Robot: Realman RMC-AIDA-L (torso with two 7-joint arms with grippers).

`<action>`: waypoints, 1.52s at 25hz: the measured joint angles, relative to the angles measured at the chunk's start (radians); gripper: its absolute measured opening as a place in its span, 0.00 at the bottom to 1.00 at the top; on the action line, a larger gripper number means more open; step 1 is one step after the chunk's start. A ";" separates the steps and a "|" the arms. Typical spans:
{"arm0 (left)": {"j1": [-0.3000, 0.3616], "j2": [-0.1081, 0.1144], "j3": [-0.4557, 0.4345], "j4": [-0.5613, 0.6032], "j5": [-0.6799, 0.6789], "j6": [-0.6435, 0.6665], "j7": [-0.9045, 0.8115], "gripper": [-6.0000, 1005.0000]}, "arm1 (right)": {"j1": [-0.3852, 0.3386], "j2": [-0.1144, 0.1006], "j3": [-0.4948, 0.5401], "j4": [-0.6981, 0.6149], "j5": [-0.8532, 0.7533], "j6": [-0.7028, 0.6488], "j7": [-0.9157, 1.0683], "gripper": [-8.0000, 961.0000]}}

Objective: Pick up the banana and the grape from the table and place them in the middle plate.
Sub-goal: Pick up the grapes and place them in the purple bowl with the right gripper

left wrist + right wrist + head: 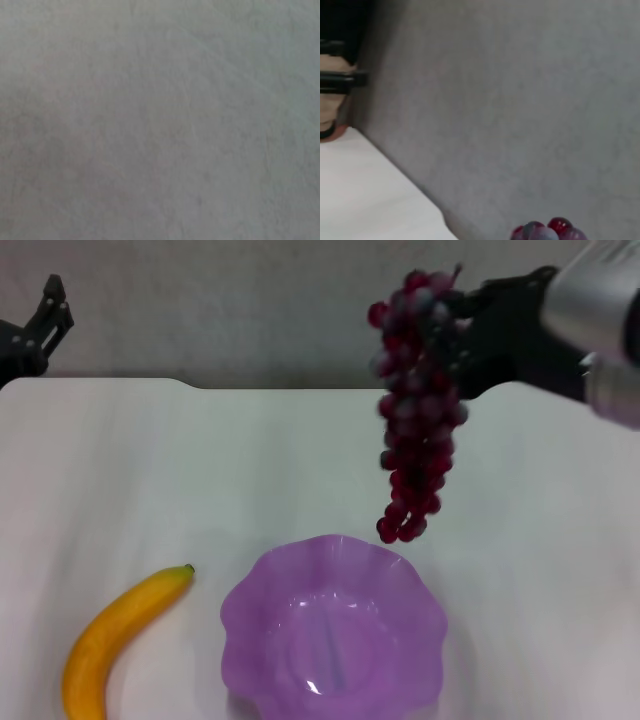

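Right gripper (462,332) is up high at far right, clamped on the top of the grape bunch (415,405), which hangs straight down in the air w/ its lowest grapes just beyond the far rim of the purple plate (250,615). Plate sits near-centre on the white table (120,480). Banana (115,635) lies on the table just left of the plate, dark tip toward it, not touching. Left gripper (42,325) parked at far left corner; can't tell if open or closed.
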 joint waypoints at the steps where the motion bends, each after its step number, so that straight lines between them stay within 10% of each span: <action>1: 0.000 0.000 0.000 0.000 0.000 0.000 0.000 0.88 | 0.004 0.000 -0.014 0.000 -0.008 0.000 0.002 0.26; 13: -0.005 0.000 -0.002 0.005 0.000 0.001 -0.001 0.88 | 0.055 0.001 -0.116 0.049 -0.015 0.001 0.015 0.23; 38: -0.014 -0.002 -0.002 0.010 0.000 0.009 -0.014 0.88 | 0.375 -0.002 -0.257 0.736 0.350 -0.198 0.003 0.20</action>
